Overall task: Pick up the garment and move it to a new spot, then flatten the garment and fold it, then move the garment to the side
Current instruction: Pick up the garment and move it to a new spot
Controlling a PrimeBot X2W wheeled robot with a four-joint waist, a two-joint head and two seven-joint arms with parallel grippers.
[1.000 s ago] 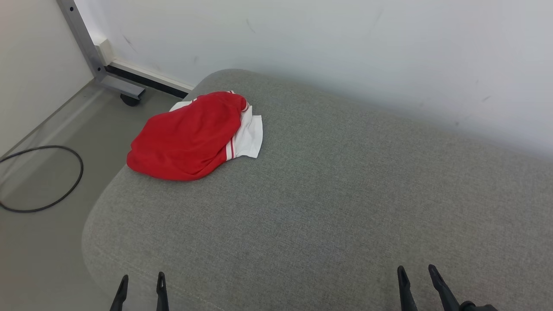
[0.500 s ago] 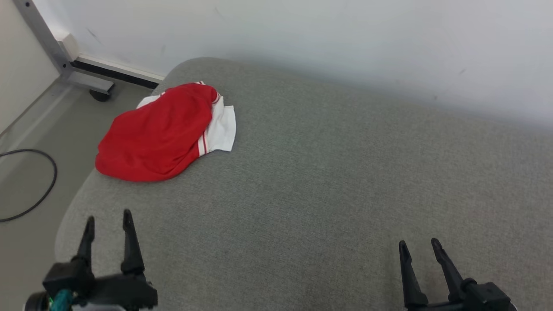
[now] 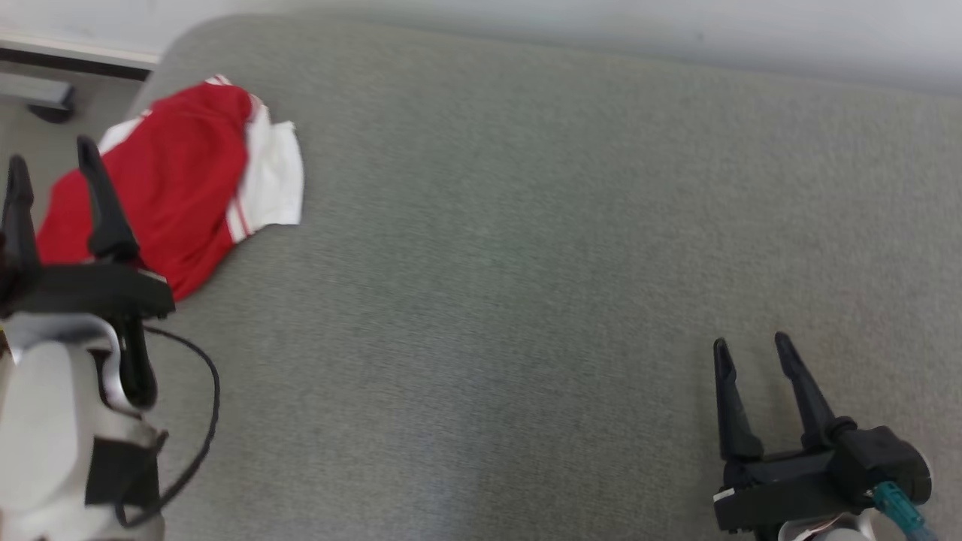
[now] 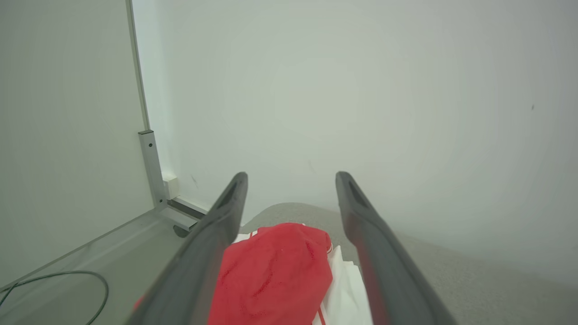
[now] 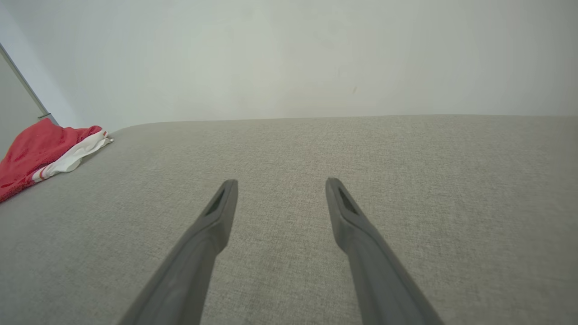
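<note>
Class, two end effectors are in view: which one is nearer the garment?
The left end effector: in the head view its fingers overlap the garment, while the right end effector is far across the cushion.

L gripper [image 3: 51, 154] is up at the far left of the head view, way higher in frame than the other one. Its two long dark fingers [image 3: 105, 203] point up and are spread apart. Pale forearm [image 3: 37, 421] is below it at the bottom left corner, w/ a thin black cable [image 3: 207, 391] looping off the wrist. Left wrist view agrees, jaws wide apart.

R gripper [image 3: 751, 342] is lower right, fingers angled up and a bit left, also spread. Black wrist block [image 3: 812, 481] is behind them w/ a teal connector [image 3: 894, 502] on the side. Right wrist view shows the same, tips well apart.
</note>
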